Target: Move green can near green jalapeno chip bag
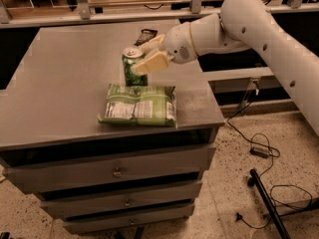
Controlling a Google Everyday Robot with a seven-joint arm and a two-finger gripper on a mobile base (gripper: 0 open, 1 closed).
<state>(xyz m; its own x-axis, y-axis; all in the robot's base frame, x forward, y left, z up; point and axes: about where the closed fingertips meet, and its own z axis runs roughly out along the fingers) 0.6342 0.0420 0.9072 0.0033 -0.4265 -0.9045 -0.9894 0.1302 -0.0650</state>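
**Can's right next to the chips**

The pincer [139,58] is opening around the green can [128,69], one finger on each side. The can is upright, just behind the far edge of the green jalapeno chip bag [140,106], which lies flat on the grey counter [65,78]. A small dark packet [145,35] sits further back.

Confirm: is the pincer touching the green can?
Touching. The camera view shows the pincer opening around the green can, one finger across its front, just behind the chip bag.
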